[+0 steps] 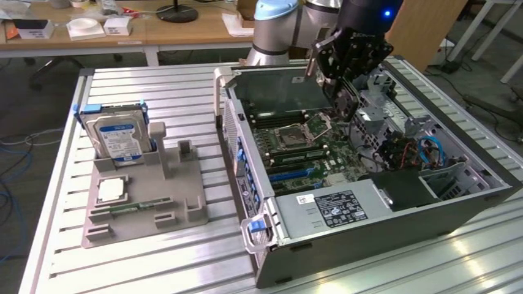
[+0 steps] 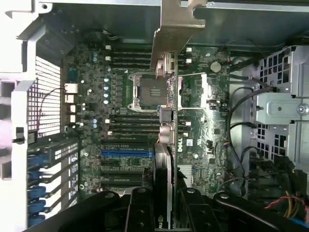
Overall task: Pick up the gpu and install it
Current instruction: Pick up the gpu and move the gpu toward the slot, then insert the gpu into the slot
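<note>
Tool [image 1: 340, 76] is clenched on the gpu [image 1: 349, 104], a thin flat black expansion card, hanging edge-down over the green motherboard [image 1: 298, 144] inside the open grey computer case [image 1: 384, 214] on the slatted metal worktop [image 1: 163, 257]. The edge-down hold appears meant to present the card's connector edge to the board. The card currently lies crosswise to the blue expansion slot [image 2: 126, 152], well clear of it.

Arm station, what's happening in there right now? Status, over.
Gripper shut on the gpu, held edge-on. Card hanging over the open computer case, above the motherboard, not yet seated. Nothing seen between card and board.
</note>
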{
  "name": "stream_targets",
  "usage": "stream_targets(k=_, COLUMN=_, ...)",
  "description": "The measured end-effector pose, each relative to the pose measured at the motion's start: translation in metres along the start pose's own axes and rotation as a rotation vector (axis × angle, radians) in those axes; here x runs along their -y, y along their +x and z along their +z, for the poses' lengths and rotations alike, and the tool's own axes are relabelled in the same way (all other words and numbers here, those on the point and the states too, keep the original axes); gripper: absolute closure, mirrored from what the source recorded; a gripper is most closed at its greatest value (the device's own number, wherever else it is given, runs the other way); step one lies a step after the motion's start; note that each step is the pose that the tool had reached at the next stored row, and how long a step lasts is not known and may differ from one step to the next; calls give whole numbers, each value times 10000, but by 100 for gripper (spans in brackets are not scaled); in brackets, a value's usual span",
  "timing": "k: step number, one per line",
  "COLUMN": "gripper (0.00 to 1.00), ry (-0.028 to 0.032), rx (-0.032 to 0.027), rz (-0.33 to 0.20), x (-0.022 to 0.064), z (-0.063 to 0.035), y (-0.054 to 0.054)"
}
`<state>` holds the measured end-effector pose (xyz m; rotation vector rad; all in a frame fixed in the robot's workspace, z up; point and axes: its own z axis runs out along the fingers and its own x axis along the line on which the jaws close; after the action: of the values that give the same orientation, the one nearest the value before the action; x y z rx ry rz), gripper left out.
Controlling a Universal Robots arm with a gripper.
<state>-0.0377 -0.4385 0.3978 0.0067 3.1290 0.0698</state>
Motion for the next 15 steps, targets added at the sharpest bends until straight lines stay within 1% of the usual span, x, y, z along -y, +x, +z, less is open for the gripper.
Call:
stream_targets(k=3, gripper=73, ry=1, rx=-1, rz=-7, x=0, z=6, y=-33)
stream_targets(k=15, gripper=73, ry=1, rx=-6, rz=-7, x=0, z=7, y=-36)
